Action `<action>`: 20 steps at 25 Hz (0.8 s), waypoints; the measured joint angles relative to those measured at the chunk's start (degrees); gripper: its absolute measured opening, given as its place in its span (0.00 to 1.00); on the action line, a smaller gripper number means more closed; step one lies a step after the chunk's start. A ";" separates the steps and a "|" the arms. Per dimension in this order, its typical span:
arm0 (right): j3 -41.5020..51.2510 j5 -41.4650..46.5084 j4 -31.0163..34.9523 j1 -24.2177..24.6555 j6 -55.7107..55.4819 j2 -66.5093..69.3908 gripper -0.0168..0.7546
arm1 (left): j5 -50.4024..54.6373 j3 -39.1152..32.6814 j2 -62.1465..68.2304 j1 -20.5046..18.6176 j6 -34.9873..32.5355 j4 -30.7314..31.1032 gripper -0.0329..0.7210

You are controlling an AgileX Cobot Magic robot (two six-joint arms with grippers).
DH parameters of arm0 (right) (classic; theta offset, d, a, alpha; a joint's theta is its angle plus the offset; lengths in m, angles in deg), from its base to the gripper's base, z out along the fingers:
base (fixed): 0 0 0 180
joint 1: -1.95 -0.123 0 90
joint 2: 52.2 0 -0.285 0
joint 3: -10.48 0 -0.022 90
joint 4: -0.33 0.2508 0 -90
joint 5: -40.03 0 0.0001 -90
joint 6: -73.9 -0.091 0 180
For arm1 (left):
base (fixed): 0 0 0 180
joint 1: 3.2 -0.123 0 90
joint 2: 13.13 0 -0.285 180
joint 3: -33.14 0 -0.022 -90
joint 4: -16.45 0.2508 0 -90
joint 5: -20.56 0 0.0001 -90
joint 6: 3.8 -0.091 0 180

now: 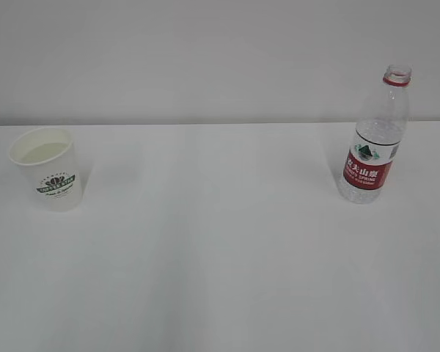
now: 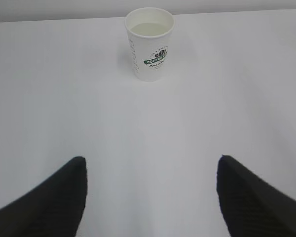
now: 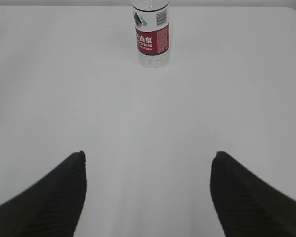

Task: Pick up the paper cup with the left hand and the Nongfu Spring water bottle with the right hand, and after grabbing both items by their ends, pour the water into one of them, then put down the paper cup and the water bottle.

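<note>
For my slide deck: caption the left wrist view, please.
Open left gripper faces the upright paper cup across the white table.

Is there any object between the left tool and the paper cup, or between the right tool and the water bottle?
Nothing visible. Only bare table lies between the open left tool and the paper cup, and between the open right tool and the water bottle.

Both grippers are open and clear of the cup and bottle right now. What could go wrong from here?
1. The paper cup holds liquid near its rim; a hard squeeze by the left hand could buckle it and spill.
2. The Nongfu Spring water bottle stands uncapped and tall; a nudge from the right hand could tip it.
3. Both stand far apart on the white table, so pouring needs careful alignment.
</note>
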 joint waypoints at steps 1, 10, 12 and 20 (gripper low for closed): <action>0.00 0.00 0.00 0.00 0.00 0.00 0.79 | 0.00 0.00 0.00 0.00 0.00 0.00 0.89; 0.00 0.00 0.00 0.00 0.00 0.00 0.79 | 0.00 0.00 0.00 0.00 0.00 0.00 0.92; 0.00 0.00 0.00 0.00 0.00 0.00 0.79 | 0.00 0.00 0.00 0.00 0.00 0.00 0.92; 0.00 0.00 0.00 0.00 0.00 0.00 0.79 | 0.00 0.00 0.00 0.00 0.00 0.00 0.90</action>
